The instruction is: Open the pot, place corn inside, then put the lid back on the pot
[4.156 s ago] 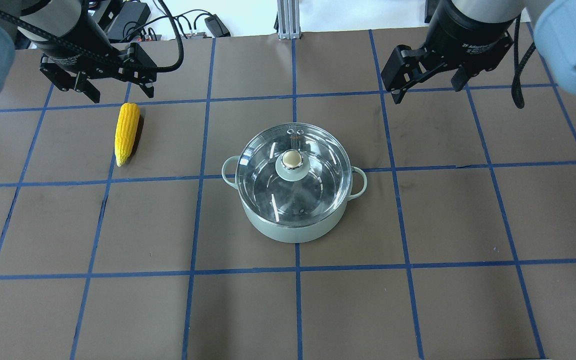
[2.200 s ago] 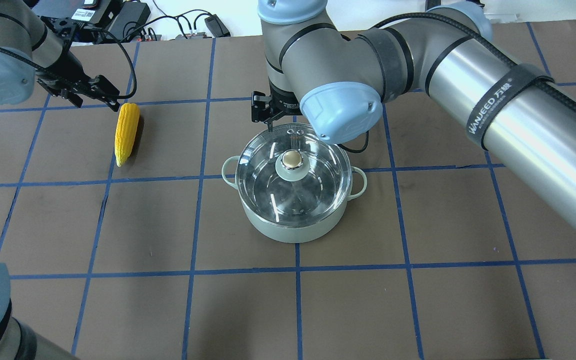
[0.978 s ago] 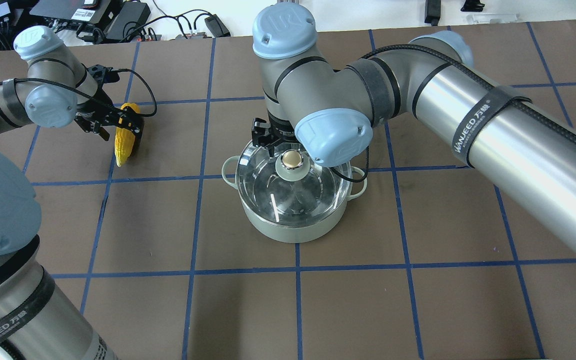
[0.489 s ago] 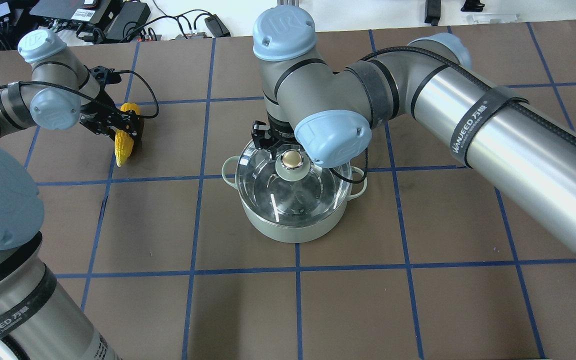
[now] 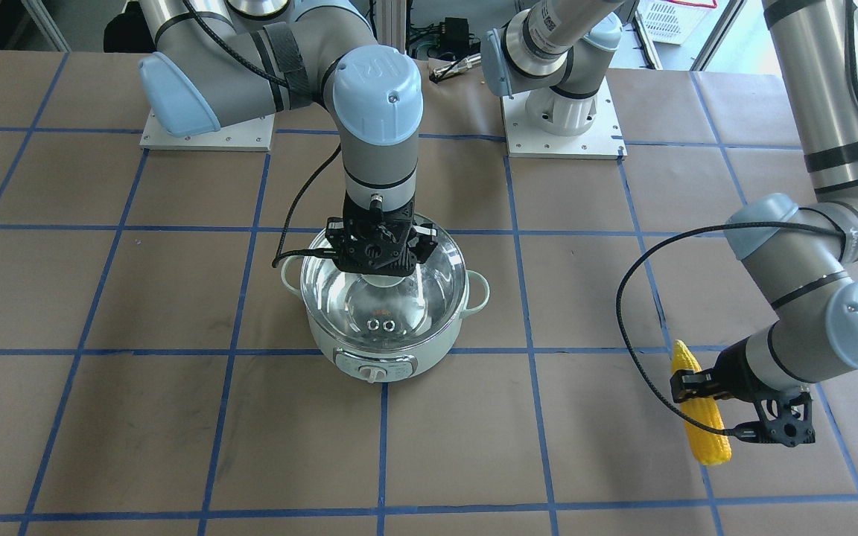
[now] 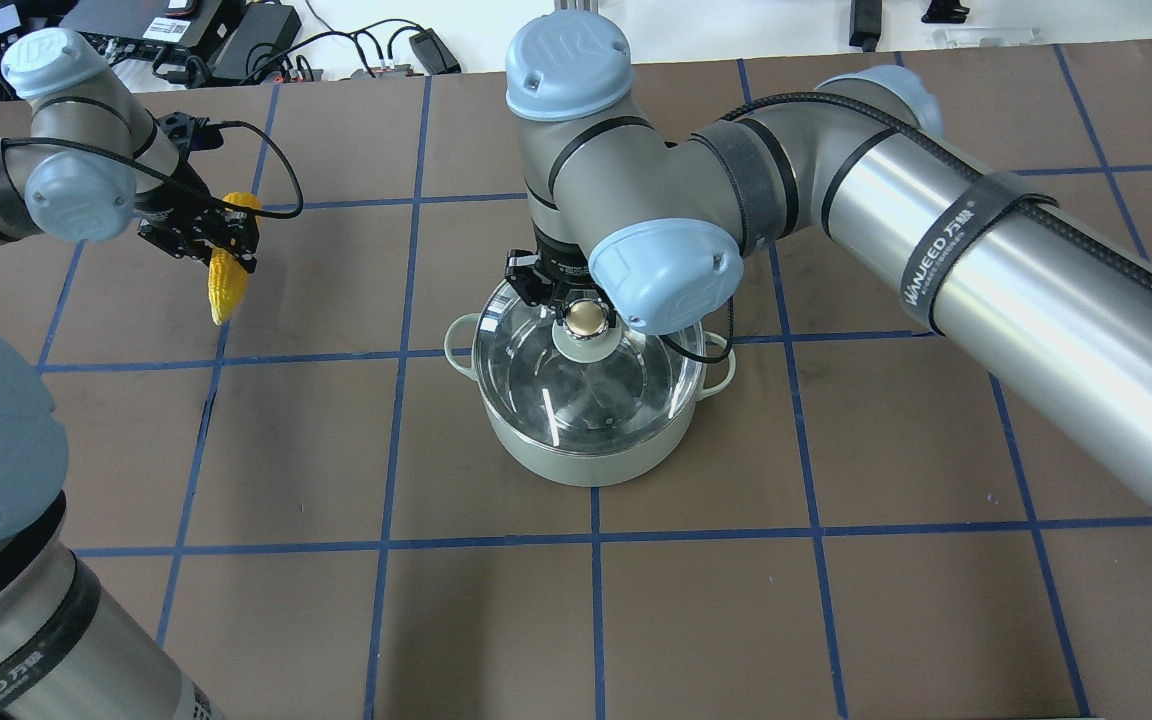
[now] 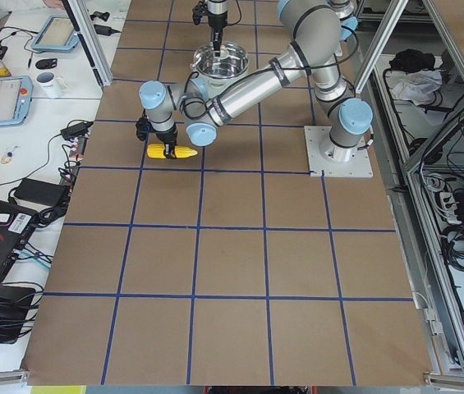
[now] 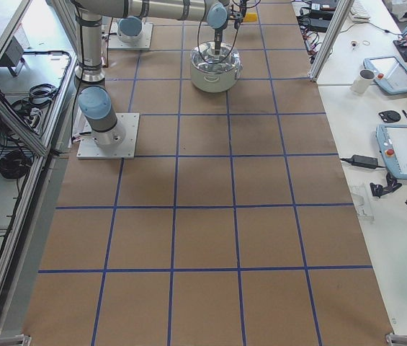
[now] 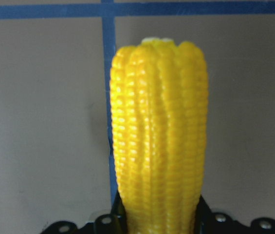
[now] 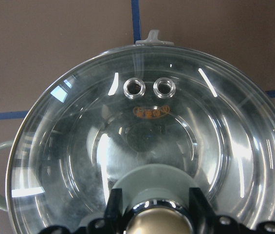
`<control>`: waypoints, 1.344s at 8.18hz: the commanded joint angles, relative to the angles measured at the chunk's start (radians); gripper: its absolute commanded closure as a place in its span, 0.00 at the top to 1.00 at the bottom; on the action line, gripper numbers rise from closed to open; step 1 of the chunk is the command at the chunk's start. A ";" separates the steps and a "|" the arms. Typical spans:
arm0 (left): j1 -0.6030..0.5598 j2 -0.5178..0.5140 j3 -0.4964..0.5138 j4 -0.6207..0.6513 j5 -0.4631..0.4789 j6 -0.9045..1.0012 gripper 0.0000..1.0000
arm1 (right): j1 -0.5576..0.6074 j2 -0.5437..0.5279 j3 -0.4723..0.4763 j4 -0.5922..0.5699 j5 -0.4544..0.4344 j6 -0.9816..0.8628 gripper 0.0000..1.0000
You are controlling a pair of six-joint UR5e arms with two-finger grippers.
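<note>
Corn (image 6: 223, 280) now lifted, left fingers (image 5: 688, 387) pinching it, right fingers (image 10: 114, 202) clamped on lid (image 10: 74, 146) knob (image 6: 586, 317) (pot (image 5: 369, 356) covered)

Overhead: behind the robot, looking forward and down on the counter (image 6: 836, 620).
Front: across the counter, facing the robot's bases, steeply down.
Sides: high at each counter end, distant.
Left wrist: close on the corn (image 9: 159, 141).
Right wrist: close over the lid (image 10: 142, 131) (it fills the frame).
Shared: overhead and front both centre the pot (image 6: 586, 465).
</note>
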 commanded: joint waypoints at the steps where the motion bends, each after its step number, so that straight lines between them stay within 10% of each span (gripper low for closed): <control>1: -0.036 0.122 -0.001 -0.123 0.014 -0.039 0.00 | -0.040 -0.023 -0.074 0.081 -0.008 -0.127 0.17; 8: -0.467 0.288 0.000 -0.174 0.024 -0.481 0.00 | -0.624 -0.148 -0.130 0.274 0.014 -0.734 0.17; 11: -0.594 0.275 -0.006 -0.174 -0.051 -0.600 0.00 | -0.661 -0.148 -0.119 0.274 0.016 -0.794 0.16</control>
